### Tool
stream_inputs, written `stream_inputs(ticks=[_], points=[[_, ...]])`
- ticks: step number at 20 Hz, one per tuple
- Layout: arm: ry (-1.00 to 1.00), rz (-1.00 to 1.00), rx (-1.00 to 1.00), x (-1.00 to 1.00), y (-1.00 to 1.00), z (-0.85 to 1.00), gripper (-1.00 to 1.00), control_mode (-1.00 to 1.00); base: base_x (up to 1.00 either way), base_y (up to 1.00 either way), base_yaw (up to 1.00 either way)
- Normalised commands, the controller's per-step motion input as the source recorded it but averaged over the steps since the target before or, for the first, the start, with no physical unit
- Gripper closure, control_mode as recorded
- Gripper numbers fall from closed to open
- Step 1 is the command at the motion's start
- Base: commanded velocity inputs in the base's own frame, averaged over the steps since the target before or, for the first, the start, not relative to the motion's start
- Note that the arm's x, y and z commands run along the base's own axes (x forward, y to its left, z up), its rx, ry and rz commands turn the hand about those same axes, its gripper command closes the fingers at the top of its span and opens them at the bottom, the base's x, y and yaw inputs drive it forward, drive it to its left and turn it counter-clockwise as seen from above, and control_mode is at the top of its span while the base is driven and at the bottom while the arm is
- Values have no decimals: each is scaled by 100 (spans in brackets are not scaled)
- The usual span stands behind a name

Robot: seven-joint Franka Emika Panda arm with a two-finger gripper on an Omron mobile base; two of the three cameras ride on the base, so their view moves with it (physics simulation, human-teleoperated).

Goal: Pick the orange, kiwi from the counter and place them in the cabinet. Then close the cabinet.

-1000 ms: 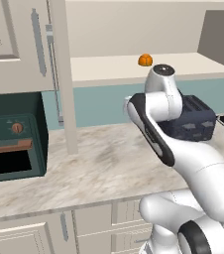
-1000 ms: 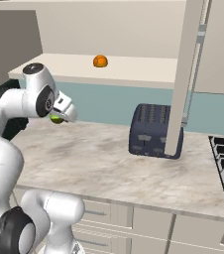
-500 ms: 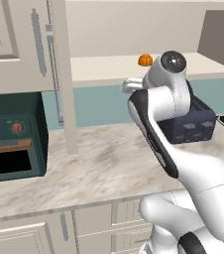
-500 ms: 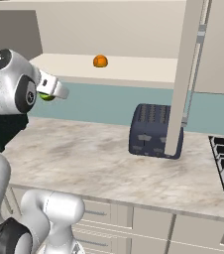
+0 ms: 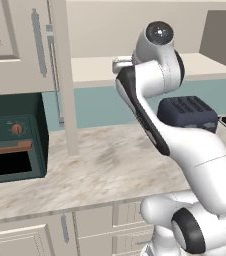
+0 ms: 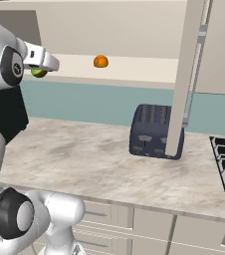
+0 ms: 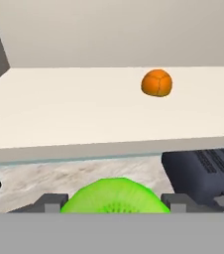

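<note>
Kiwi level with the cabinet shelf edge

My claw [image 6: 41, 69] grips the glossy green kiwi [image 7: 115, 196] before the cabinet's [image 7: 84, 114] smooth pale shelf; the dimpled orange [image 7: 156, 83] sits far back, open shelf around it.

Orange [image 7: 156, 83] occupies right of shelf [image 7: 59, 114]; left free.

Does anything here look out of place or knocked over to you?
Nothing stands out. The orange sits upright on the open cabinet's shelf, the toaster stands squarely on the counter, and the gripper holds the kiwi at about shelf level. No spills or damage.
</note>
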Motion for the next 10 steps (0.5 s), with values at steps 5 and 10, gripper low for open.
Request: stream_inputs(ticks=[5, 10], points=[[0, 20, -6, 71, 7, -3, 100, -100, 0, 0, 0], [-9, 28, -7, 91, 0, -41, 100, -100, 0, 0, 0]])
